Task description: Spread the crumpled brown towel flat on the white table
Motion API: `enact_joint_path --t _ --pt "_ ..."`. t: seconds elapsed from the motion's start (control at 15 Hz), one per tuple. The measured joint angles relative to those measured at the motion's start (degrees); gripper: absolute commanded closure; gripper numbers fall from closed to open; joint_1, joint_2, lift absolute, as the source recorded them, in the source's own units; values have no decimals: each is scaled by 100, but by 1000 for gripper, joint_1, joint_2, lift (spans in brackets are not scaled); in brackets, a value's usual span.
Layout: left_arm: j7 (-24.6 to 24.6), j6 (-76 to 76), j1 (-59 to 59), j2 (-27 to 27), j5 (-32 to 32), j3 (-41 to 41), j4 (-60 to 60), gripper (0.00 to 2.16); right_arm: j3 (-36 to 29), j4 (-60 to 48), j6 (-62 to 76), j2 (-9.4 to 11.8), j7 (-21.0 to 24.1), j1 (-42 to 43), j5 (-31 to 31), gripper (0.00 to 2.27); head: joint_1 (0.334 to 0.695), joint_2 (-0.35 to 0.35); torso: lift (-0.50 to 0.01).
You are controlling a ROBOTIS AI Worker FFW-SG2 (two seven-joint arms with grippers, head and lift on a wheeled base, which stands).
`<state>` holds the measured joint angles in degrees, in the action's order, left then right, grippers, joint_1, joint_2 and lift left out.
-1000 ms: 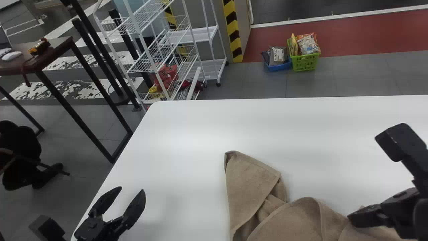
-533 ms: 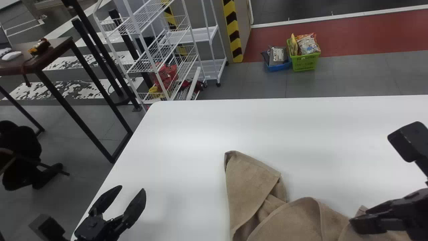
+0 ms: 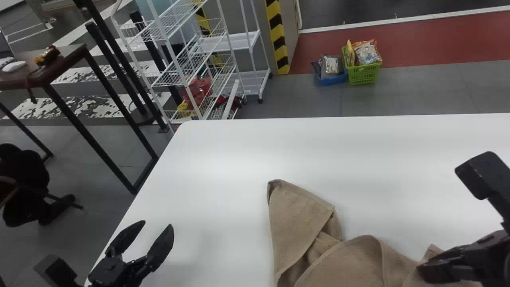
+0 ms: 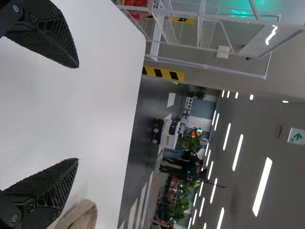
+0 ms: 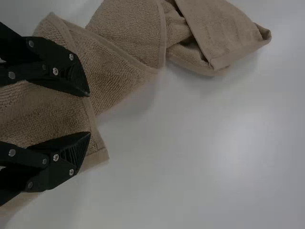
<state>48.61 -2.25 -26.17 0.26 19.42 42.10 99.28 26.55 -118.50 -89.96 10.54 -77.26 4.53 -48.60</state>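
The brown towel point(image 3: 358, 259) is on the white table point(image 3: 223, 179), from the bottom middle of the head view to the lower right. It is all bunched up, with folds lying on top of each other and one corner poking up near the middle. The right gripper point(image 3: 427, 266) is at the lower right, by the towel. Its two fingers are apart, with brown cloth behind the gap. The left gripper point(image 3: 158, 226) is at the lower left, over the table, wide open and holding nothing.

At the top right, a green basket point(image 3: 363, 75) on the floor has a shiny bag point(image 3: 367, 52) with print too small to read. In the left wrist view, a white sign point(image 4: 296, 136) has a green arrow.
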Motion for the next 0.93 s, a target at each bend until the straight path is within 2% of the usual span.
enact_joint_path --t 0.07,0.13,0.4,0.67,0.93 --pt "2 0 -1 0 0 0 1 124 13 -1 0 3 0 -22 0 1399 695 350 -123" --pt "6 0 -2 0 0 -2 1 124 42 -4 0 15 0 -46 -4 1443 695 350 -123" --pt "3 1 -2 0 0 -9 -6 124 -115 -117 0 42 0 -101 -73 1541 695 350 -123" --pt "8 4 -2 0 0 1 -10 124 -897 -792 0 53 0 -144 238 1541 695 350 -123" --pt "1 17 -2 0 0 7 -38 124 -1593 -1383 0 264 0 -418 581 1541 695 350 -123"
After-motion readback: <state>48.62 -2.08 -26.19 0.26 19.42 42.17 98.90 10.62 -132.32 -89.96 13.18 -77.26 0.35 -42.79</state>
